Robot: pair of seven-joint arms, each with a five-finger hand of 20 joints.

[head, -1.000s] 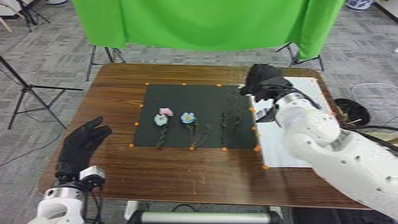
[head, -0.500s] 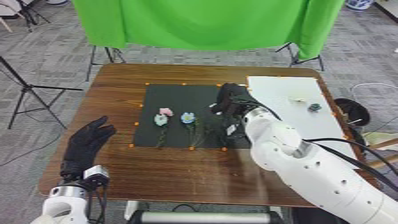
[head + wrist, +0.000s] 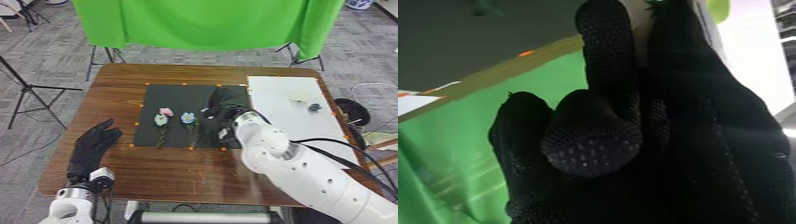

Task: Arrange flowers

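Over the right part of the dark mat (image 3: 178, 92), my right hand (image 3: 227, 102) is curled round a flower; a small pale part of the flower (image 3: 206, 110) shows beside the fingers. In the right wrist view the hand (image 3: 589, 150) has its fingers bent, with a pale-green piece of the flower (image 3: 719, 9) beyond them. A pink flower (image 3: 166, 111), a pale flower (image 3: 161, 120) and a blue flower (image 3: 188, 118) lie on the mat with their stems toward the robot. My left hand (image 3: 91, 146) rests at the table's left side, fingers relaxed.
A white sheet (image 3: 284, 87) right of the mat bears a cream flower (image 3: 300, 100) and a dark bluish flower (image 3: 314, 107). Small orange markers edge the mat. A black bin (image 3: 354, 112) stands off the table's right edge.
My right hand has moved left from the white sheet's left edge to above the dark mat, uncovering the two flowers on the sheet. My left hand has shifted slightly.
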